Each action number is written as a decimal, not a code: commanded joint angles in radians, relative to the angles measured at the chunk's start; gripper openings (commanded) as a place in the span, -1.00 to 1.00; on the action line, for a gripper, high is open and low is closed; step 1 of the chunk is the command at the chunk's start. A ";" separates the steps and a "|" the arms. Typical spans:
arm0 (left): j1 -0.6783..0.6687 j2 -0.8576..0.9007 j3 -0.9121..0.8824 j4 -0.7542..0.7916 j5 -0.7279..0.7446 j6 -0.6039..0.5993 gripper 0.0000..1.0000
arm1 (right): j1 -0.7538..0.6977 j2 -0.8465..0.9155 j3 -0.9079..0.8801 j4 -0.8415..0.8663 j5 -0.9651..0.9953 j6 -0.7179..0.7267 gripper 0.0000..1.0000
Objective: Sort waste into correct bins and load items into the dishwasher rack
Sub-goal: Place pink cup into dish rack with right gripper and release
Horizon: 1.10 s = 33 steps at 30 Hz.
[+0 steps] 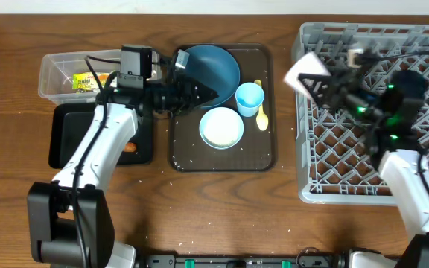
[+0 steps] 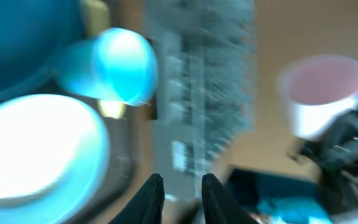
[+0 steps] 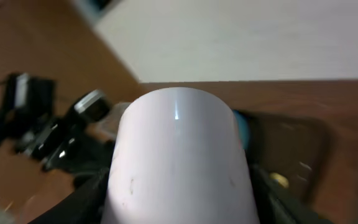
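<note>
My right fingers (image 1: 323, 82) were clamped on the pinkish-white cup (image 1: 307, 72), one finger on each side of its wall. They held it tipped on its side over the far left corner of the dishwasher rack (image 1: 378, 175). I could not tell whether the cup touched the pegs.

My left fingers (image 1: 211, 94) hovered over the dark brown serving tray (image 1: 265, 160), at the near edge of the dark blue plate (image 1: 214, 61). They stood close together with only a narrow gap, and nothing was between them. The left wrist view was too blurred to show more.

On the serving tray the light blue cup (image 1: 249, 98) stood upright near the plate. The pale bowl (image 1: 221, 127) sat just in front of it, and the small yellow spoon (image 1: 262, 115) lay just beside the cup on its right.

To the left on the bench (image 1: 222, 216), the clear tub (image 1: 49, 71) held the yellow-green snack wrapper (image 1: 80, 80). In the black tray (image 1: 65, 145) in front of it, the orange-red sausage (image 1: 130, 147) lay at the right side, partly hidden under my left arm.
</note>
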 commanded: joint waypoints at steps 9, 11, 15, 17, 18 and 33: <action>-0.105 -0.015 0.009 -0.088 -0.672 0.018 -0.52 | -0.072 -0.024 0.232 -0.638 0.489 -0.264 -0.08; -0.129 -0.015 0.002 -0.088 -0.727 0.018 -0.52 | -0.064 -0.024 0.310 -0.766 0.605 -0.288 -0.08; -0.174 -0.015 -0.010 -0.092 -0.825 0.018 -0.52 | -0.060 -0.024 0.426 -0.896 0.718 -0.288 -0.09; -0.193 -0.015 -0.017 -0.092 -0.847 0.018 -0.52 | -0.060 -0.024 0.477 -0.964 0.772 -0.289 -0.11; -0.200 -0.015 -0.021 -0.093 -0.854 0.018 -0.52 | -0.060 -0.024 0.492 -0.991 0.787 -0.289 -0.12; -0.239 -0.014 -0.081 -0.098 -0.996 0.018 -0.51 | 0.091 0.048 0.515 -1.527 0.817 -0.359 -0.08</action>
